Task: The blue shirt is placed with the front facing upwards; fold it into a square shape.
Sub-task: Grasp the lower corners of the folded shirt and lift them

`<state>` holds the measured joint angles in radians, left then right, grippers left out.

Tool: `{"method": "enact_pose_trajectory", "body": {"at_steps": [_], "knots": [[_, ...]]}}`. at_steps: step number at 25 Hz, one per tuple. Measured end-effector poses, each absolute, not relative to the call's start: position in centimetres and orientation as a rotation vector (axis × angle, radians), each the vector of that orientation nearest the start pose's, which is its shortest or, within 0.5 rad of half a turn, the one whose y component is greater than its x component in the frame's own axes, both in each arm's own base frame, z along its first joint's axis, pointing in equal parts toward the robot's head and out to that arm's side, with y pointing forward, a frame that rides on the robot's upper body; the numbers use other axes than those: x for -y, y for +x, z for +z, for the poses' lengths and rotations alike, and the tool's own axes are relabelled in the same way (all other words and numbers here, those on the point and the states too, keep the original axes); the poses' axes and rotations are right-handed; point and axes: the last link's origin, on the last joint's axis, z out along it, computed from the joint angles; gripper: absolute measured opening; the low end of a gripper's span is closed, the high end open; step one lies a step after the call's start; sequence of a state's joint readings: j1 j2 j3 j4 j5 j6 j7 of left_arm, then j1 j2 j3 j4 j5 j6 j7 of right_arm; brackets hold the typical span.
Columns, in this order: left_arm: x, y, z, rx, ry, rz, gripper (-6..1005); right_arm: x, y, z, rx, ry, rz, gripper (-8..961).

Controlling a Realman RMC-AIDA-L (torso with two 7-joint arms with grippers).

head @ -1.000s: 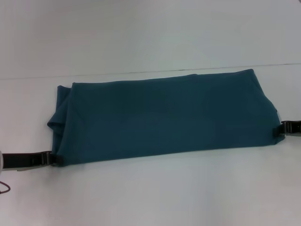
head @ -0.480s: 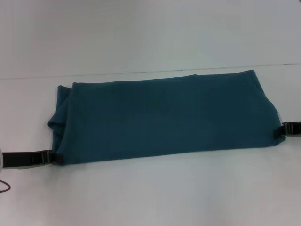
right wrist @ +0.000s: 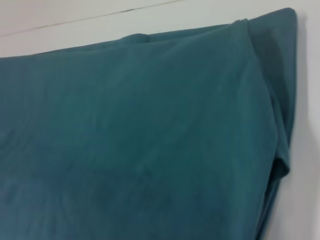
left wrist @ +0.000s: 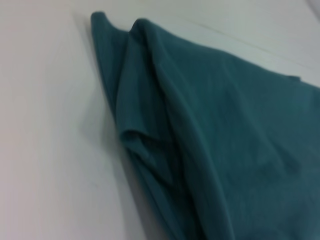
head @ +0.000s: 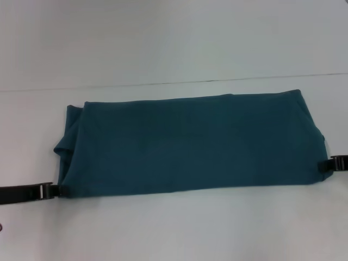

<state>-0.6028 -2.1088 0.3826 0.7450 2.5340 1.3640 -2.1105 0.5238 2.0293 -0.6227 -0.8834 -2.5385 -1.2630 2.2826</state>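
The bench is plain white and matte, and a thin dark seam runs across it behind the cloth, where the surface meets another white panel of the same tone. Little else of the room shows; it is white all round.

The shirt lies in the middle of the bench as a long band, folded lengthwise, stretching from the robot's left to its right. Its near edge is fairly straight, its far edge runs close below the seam. At the left end the layers bunch into loose folds with a tucked flap showing; at the right end a fold of cloth curls under the corner. No lettering or label can be seen on the upward face; it is plain teal all over.

The left gripper sits low at the near left corner of the shirt, touching the cloth. The right gripper is at the near right corner, likewise against the edge. Both pairs of jaws are pinching the cloth.
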Motion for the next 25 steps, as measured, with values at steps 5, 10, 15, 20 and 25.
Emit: {"method": "enact_pose_trajectory", "body": {"at_steps": [5,10,15,20,25], "knots": [[-33.0,-32.8,2.6,1.605,-2.221,-0.378,21,-34.2,34.6,6.3,-1.531,-2.065,0.106,23],[-31.5,-33.0,2.5,1.619,-2.255,-0.387,21,-32.9,35.0,5.7,-1.559,-2.090,0.101,23],[-30.8,-33.1,2.4,1.623,-2.272,-0.395,21,-32.0,35.3,5.7,-1.575,-2.097,0.093,24],[-30.8,-33.0,2.4,1.620,-2.274,-0.405,20,-31.7,35.4,5.9,-1.579,-2.090,0.105,24],[-31.1,-32.6,2.7,1.607,-2.289,-0.425,20,-31.9,35.1,6.8,-1.586,-2.079,0.165,25]]}}
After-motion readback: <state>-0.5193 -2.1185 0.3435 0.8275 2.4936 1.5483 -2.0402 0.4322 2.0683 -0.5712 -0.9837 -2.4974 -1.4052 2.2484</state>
